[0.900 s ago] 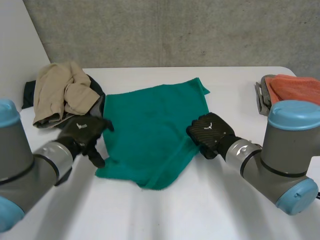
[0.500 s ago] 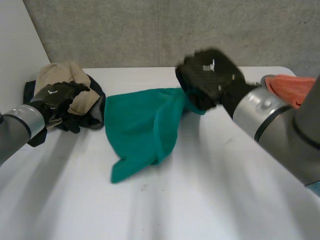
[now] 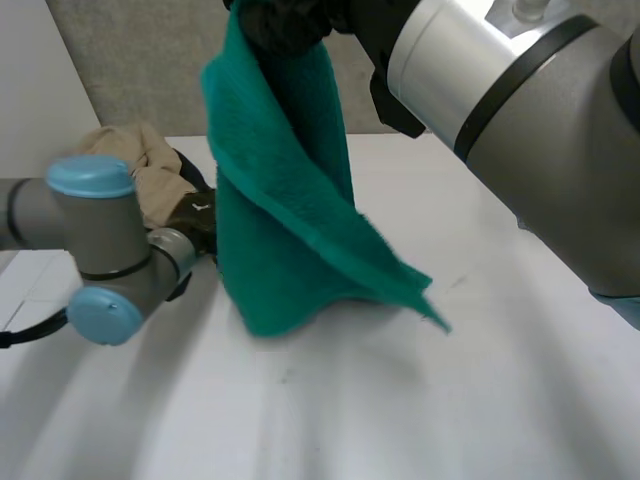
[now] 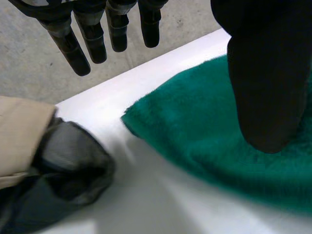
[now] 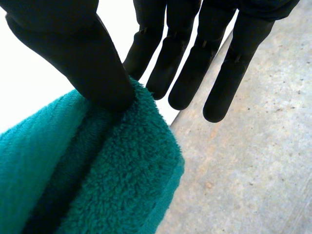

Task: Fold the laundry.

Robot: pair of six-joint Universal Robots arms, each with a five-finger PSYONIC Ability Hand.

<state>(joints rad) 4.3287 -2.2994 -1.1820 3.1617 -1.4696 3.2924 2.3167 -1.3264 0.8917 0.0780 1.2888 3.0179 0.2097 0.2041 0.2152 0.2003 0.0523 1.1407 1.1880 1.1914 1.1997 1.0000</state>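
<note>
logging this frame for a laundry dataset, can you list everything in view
green towel: 1, green terry, hanging from the right hand above the table, its lower end resting on the tabletop
beige garment: 1, beige, crumpled in a pile at the table's far left, beside the towel
dark garment: 1, dark grey, bunched under and beside the beige garment
table: 1, white, under everything
wall: 1, grey concrete, behind the table
left arm: 1, grey with light-blue caps, low by the pile
right arm: 1, grey, raised high
left hand: 1, black, fingers straight, next to the towel's lower end
right hand: 1, black, thumb pinching the towel's top
</note>
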